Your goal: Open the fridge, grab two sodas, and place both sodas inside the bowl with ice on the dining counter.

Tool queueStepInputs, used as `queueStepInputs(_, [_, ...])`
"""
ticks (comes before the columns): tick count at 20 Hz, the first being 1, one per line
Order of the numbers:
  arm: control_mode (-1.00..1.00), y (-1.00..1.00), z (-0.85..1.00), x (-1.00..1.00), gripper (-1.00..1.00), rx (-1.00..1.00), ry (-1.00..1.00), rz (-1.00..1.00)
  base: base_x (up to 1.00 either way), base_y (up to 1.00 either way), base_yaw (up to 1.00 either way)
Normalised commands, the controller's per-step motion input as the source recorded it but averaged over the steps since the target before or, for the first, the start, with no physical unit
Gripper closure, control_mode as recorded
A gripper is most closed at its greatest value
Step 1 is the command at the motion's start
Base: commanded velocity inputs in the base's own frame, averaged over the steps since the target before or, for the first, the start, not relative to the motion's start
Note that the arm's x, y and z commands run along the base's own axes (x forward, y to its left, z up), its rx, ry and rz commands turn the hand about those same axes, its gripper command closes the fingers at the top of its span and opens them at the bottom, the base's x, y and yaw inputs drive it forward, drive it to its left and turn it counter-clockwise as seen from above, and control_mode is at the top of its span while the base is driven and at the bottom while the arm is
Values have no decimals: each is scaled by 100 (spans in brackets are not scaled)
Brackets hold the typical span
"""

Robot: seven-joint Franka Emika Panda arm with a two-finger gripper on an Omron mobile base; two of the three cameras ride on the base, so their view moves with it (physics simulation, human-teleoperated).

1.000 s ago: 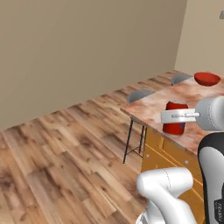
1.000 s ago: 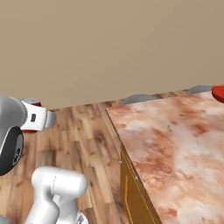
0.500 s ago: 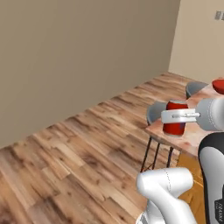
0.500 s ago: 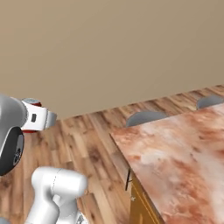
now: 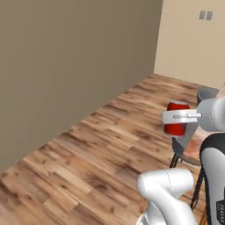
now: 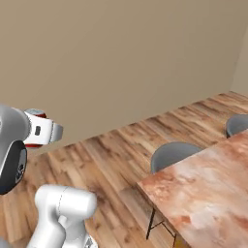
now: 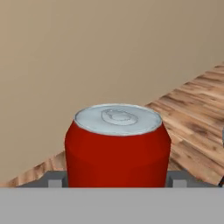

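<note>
The red can (image 7: 117,146) is held upright in the tool (image 5: 176,117), closed on its sides, above the wood floor (image 5: 101,154). Beyond, the marbled bench (image 6: 208,184) is seen with grey stools (image 6: 174,155) at its edge.

Glossy red can (image 7: 117,148), metal lid; wood-plank floor (image 5: 110,145).

I'm looking at a plain tan wall (image 5: 74,66) meeting a lighter wall (image 5: 193,39) at the corner — wood plank floor (image 5: 88,162) below. Two grey stools (image 6: 174,154) sit tucked beside the counter — nothing else around.
</note>
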Motion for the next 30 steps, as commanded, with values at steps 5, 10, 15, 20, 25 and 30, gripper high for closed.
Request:
queueStepInputs(5, [100,0,0,0,100,0,0,0,76,85,-36])
queueStepInputs(10, [100,0,0,0,100,0,0,0,70,79,-42])
queueStepInputs(15, [100,0,0,0,100,0,0,0,61,69,-48])
queueStepInputs(20, [100,0,0,0,100,0,0,0,59,59,-52])
queueStepInputs(25, [100,0,0,0,100,0,0,0,72,47,-52])
queueStepInputs(30, [100,0,0,0,100,0,0,0,73,46,-51])
